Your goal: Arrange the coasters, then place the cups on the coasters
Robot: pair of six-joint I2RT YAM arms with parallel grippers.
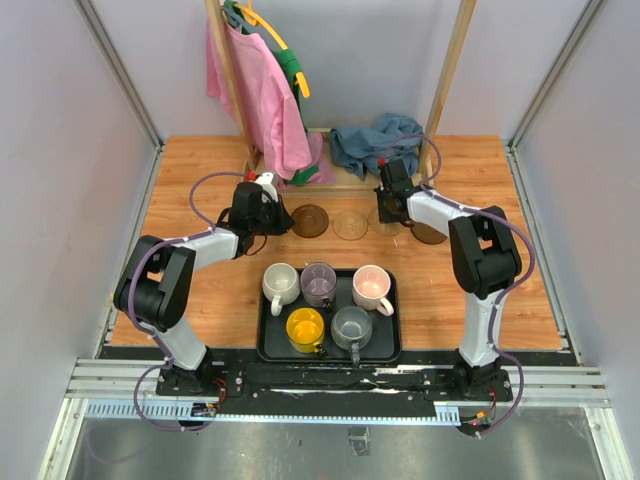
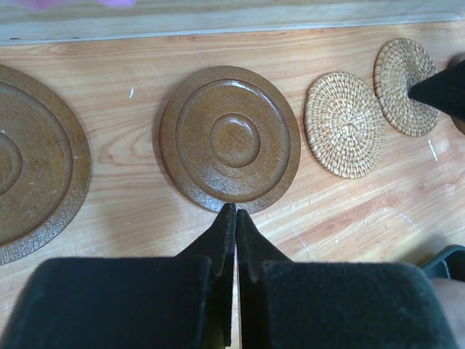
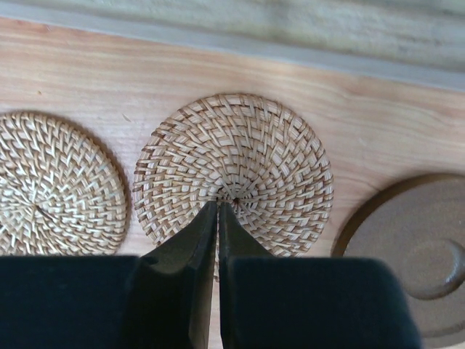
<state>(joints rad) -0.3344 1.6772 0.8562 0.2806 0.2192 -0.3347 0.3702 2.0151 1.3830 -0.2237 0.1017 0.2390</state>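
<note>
Both pressed together: left gripper [image 2: 234,212] just left of brown coaster [image 2: 230,138]; right gripper [image 3: 218,207] over tan coaster [image 3: 236,167] centre.

Your top external view looks down from above and behind the arm bases [image 1: 190,375], taking in the whole table [image 1: 545,200]. Your two wrist views sit close over its far edge, facing steeply down and away. Both share the two woven coasters [image 2: 345,125], which look small from above.
</note>
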